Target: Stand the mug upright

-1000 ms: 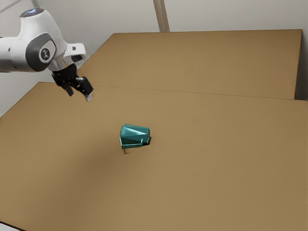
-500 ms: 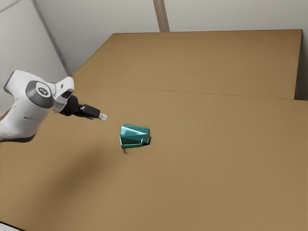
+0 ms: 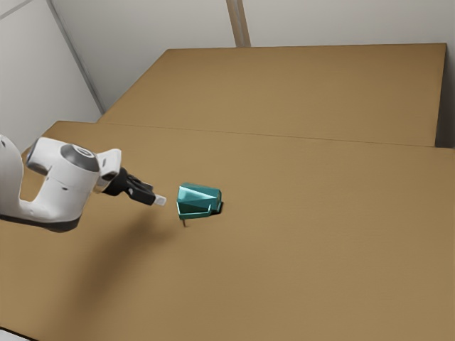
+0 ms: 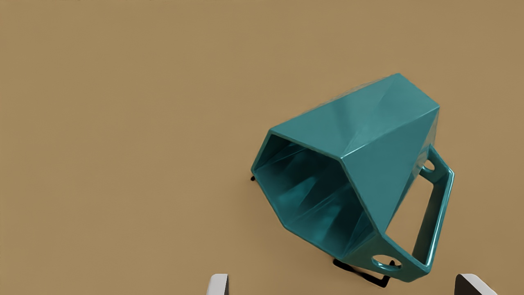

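Though horizontal, mug (image 4: pixel 368 135) open toward pincer (image 3: pixel 158 199).

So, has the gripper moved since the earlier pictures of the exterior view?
Yes. Judged against the table's seam, the gripper is now farther below it and more toward the exterior view's right, closer to the mug.

The faceted, glossy-surfaced mug (image 4: pixel 380 127) is teal all over, its outer faces streaked with paler highlights, its hollow inside banded in darker and brighter teal; its angular handle (image 4: pixel 439 213) is the same teal with bright edges. The broad, flat-topped table (image 3: pixel 298 270) is an even tan-brown, crossed by one thin darker line. The smooth, jointed robot arm (image 3: pixel 67 188) is white with dark grey bands, the slim two-fingered gripper (image 3: pixel 161 201) black with whitish tips. Behind, the flat wall (image 3: pixel 341 21) is pale grey, its narrow upright strip (image 3: pixel 239 23) brownish.
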You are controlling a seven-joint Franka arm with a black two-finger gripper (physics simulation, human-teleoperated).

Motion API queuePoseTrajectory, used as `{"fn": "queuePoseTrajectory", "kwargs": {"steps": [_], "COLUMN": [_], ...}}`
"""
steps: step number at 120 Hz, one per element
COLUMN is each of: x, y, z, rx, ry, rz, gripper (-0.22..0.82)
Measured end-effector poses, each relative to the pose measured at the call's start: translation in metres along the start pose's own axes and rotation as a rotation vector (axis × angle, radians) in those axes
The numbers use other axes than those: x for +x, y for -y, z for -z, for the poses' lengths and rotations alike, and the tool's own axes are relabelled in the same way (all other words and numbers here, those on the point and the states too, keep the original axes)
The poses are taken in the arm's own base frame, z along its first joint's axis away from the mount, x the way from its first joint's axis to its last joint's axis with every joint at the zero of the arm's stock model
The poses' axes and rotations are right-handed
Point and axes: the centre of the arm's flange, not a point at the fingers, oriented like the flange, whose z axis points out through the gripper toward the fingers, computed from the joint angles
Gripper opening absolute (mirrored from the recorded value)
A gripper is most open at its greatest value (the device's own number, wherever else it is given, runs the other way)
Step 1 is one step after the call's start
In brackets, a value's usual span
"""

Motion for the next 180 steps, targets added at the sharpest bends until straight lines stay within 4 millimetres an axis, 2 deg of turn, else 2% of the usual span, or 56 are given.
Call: {"fn": "queuePoseTrajectory", "kwargs": {"steps": [26, 46, 95, 149, 180], "x": [-0.005, -0.002, -0.002, -0.018, -0.015], "y": [0.012, 0.000, -0.013, -0.026, -0.038], "z": [-0.025, -0.040, -0.054, -0.064, -0.077], "rx": [0.004, -0.002, 0.001, 0.026, 0.013], "ry": [-0.039, -0.102, -0.147, -0.226, -0.247], "rz": [-0.071, -0.115, -0.250, -0.156, -0.130], "gripper": [0.60, 0.60, 0.60, 0.60, 0.53]}}
